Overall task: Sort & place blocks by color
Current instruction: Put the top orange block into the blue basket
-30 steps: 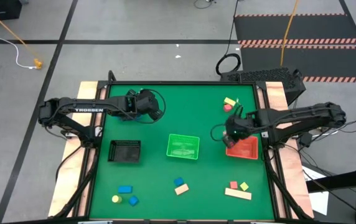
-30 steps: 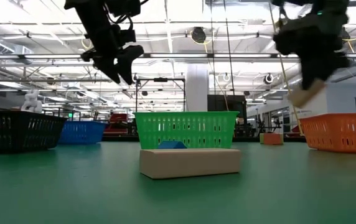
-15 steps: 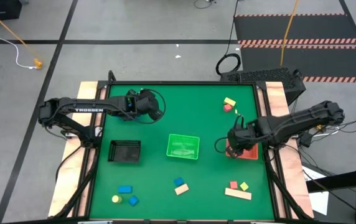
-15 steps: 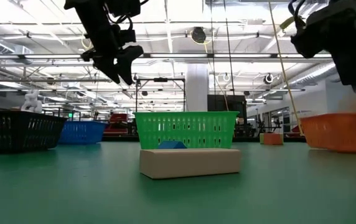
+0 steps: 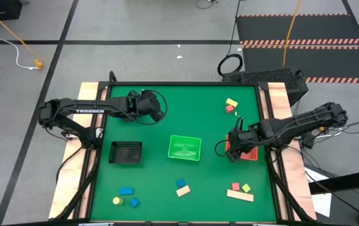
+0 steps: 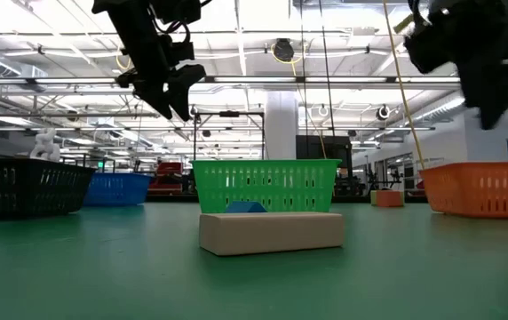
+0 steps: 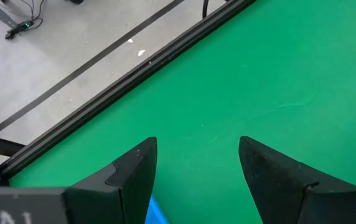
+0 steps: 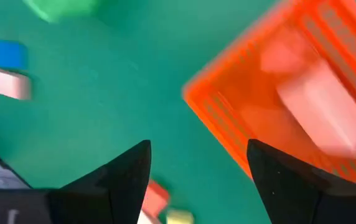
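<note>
My right gripper (image 5: 233, 149) (image 8: 196, 149) is open and empty, above the left rim of the red bin (image 5: 250, 152) (image 8: 252, 124). A pale block (image 8: 324, 115) lies on the bin's floor. My left gripper (image 5: 156, 110) (image 7: 196, 146) is open and empty, high over the table's far left. Loose blocks lie on the green table: yellow and red (image 5: 231, 104) at the far right, blue and tan (image 5: 181, 187) near the middle front, red, yellow and a tan bar (image 5: 240, 192) at the near right, blue and yellow ones (image 5: 126, 196) at the near left.
A black bin (image 5: 126, 152) stands at the left and a green bin (image 5: 184, 147) in the middle. A blue bin (image 6: 116, 188) shows in the low view behind the black one (image 6: 23, 187). The tan block (image 6: 270, 231) lies in front of the green bin (image 6: 265, 185).
My right gripper has carried a pale block toward the table's near edge, gone down over the red bin, let the block go and risen a little. The block now lies in the red bin.
</note>
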Available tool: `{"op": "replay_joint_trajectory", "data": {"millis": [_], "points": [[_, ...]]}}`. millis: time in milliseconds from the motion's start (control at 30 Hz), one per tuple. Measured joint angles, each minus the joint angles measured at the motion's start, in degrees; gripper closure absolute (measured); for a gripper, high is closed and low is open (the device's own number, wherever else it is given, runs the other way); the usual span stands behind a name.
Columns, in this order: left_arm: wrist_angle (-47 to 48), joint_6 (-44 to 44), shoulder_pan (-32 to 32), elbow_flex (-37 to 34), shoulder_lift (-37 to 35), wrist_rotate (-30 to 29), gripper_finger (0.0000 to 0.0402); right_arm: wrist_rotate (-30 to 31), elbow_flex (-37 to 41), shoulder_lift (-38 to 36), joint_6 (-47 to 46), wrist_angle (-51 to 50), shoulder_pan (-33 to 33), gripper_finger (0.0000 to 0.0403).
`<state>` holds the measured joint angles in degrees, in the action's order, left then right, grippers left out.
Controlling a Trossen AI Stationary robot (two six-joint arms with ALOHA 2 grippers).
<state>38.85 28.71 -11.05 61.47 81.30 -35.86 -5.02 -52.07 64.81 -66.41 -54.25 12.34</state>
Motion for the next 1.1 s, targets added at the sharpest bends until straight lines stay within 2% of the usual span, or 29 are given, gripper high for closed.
{"op": "replay_joint_trajectory", "data": {"millis": [133, 200, 267, 400, 467, 567, 867, 933, 1100], "points": [[0.0, 0.0, 0.0, 0.0, 0.0, 0.0, 0.0174, 4.2, 0.0, 0.0, 2.5, 6.6, 0.0, 0.015], [0.0, 0.0, 0.0, 0.0, 0.0, 0.0, 0.0174, 8.3, 0.0, 0.0, 4.0, 8.8, -0.3, 0.015], [0.0, 0.0, 0.0, 0.0, 0.0, 0.0, 0.0174, 16.1, 0.0, 0.0, 5.3, 9.5, -0.7, 0.015], [-0.1, 0.0, 0.0, 0.0, 0.0, 0.0, 0.0174, 35.6, 1.3, 0.0, 3.8, 9.1, -2.8, 0.015], [-0.1, 0.0, 0.0, 0.0, 0.0, 0.0, 0.0174, 39.5, 3.2, 0.0, 2.8, 9.1, -5.0, 0.015], [-0.1, 0.0, 0.0, 0.0, 0.0, 0.0, 0.0174, 39.4, 8.5, 0.1, 2.7, 14.0, -9.7, 0.015], [-2.1, 0.1, 0.0, 0.0, 0.0, -0.1, 0.0174, 35.8, 24.3, 0.5, 9.9, 41.5, -23.7, 0.0149], [-3.5, 0.0, 0.0, 0.0, 0.0, -0.1, 0.0174, 33.4, 26.3, 0.8, 11.4, 44.7, -26.5, 0.0149], [-9.0, -2.4, -0.2, 0.0, 0.0, -0.1, 0.0174, 33.5, 28.7, 0.8, 14.1, 46.0, -31.1, 0.0149]]}}
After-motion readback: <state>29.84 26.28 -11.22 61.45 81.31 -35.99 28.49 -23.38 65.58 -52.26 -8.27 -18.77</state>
